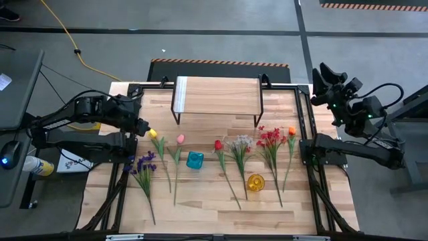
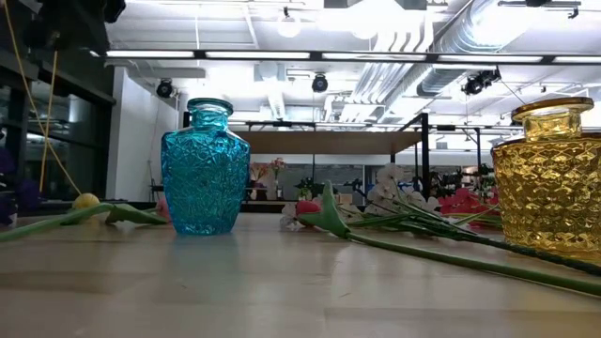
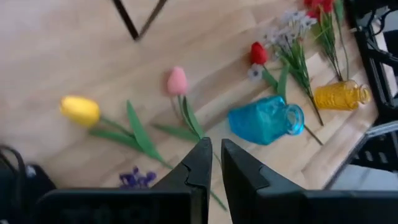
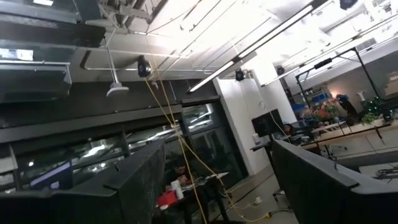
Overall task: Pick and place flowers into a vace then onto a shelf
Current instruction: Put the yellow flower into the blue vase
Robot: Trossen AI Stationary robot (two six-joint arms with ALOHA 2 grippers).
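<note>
Several flowers lie flat in a row across the plank table: purple (image 1: 144,164), yellow (image 1: 152,133), pink (image 1: 180,138), red (image 1: 218,144), white (image 1: 241,143), a red bunch (image 1: 269,137) and orange (image 1: 291,132). A blue glass vase (image 1: 194,160) and a yellow glass vase (image 1: 255,182) stand upright among the stems. The shelf (image 1: 217,94) stands on its black legs at the table's far edge. My left gripper (image 1: 143,126) hangs above the table's left side by the yellow bloom, slightly open and tipped downward (image 3: 216,155). My right gripper (image 1: 323,79) is raised off the table's far right corner, open (image 4: 217,152), facing the room.
A black frame (image 1: 304,127) borders the table's sides. The near half of the tabletop (image 1: 200,211) holds stem ends and the yellow vase. In the low view the blue vase (image 2: 205,167) stands left and the yellow vase (image 2: 552,174) right, stems between them.
</note>
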